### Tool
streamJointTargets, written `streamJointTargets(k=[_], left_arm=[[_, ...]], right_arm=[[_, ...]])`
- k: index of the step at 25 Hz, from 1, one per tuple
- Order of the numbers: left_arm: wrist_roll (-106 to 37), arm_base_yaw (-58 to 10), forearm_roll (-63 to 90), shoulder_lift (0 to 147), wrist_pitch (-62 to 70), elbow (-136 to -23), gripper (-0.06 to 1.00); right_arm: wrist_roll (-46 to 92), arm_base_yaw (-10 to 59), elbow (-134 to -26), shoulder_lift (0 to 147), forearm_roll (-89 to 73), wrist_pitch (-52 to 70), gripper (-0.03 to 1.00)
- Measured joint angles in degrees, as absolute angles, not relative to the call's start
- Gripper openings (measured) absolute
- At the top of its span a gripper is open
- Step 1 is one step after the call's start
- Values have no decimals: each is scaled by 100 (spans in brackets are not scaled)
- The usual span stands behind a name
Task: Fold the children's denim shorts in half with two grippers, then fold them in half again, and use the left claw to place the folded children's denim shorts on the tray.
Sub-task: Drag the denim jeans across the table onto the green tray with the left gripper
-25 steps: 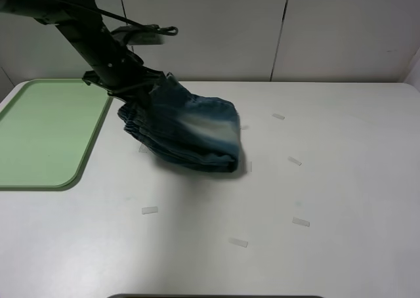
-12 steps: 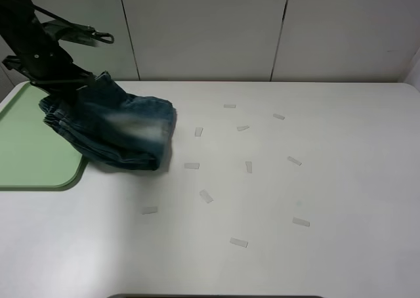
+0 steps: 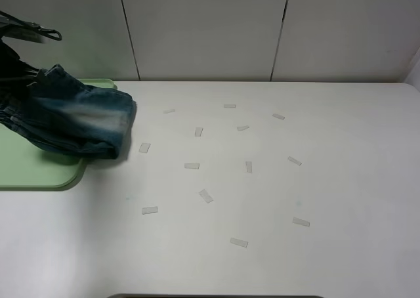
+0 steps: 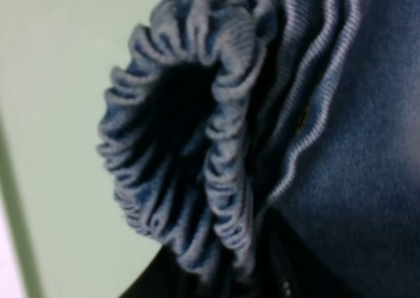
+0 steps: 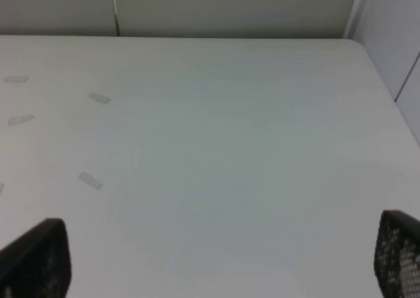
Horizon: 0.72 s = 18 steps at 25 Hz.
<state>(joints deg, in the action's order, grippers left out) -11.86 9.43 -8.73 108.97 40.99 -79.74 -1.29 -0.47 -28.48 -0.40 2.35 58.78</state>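
The children's denim shorts (image 3: 75,124) hang folded in a thick bundle at the far left, lifted over the right edge of the pale-green tray (image 3: 39,173). My left claw (image 3: 31,77) is shut on their upper left corner and is mostly hidden by cloth. Only a little of its black arm shows at the frame's edge. In the left wrist view the gathered elastic waistband (image 4: 197,153) fills the picture, with the tray (image 4: 59,101) below it. My right gripper (image 5: 216,258) is open over bare table, with one fingertip (image 5: 36,258) at each lower corner and nothing between them. It is out of the high view.
Several small white tape strips (image 3: 197,165) lie scattered over the middle and right of the white table (image 3: 341,180). A pale panelled wall (image 3: 210,29) runs along the back edge. The table's right edge (image 5: 387,88) shows in the right wrist view.
My left arm has carried the hanging shorts leftward from the table's middle until they overlap the tray. The tape strips they covered now show. The right gripper stays open.
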Motion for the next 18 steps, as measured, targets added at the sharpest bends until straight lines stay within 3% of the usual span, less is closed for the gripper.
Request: streamJointTargets(k=[6, 18], left_arm=[[-1322, 1430, -877, 11115, 3690, -7974, 19], [-1530, 1485, -1549, 11430, 3247, -7974, 19]], right_arm=[[-129, -47, -2848, -40, 235, 5878, 70], [-129, -47, -2848, -40, 235, 5878, 70]])
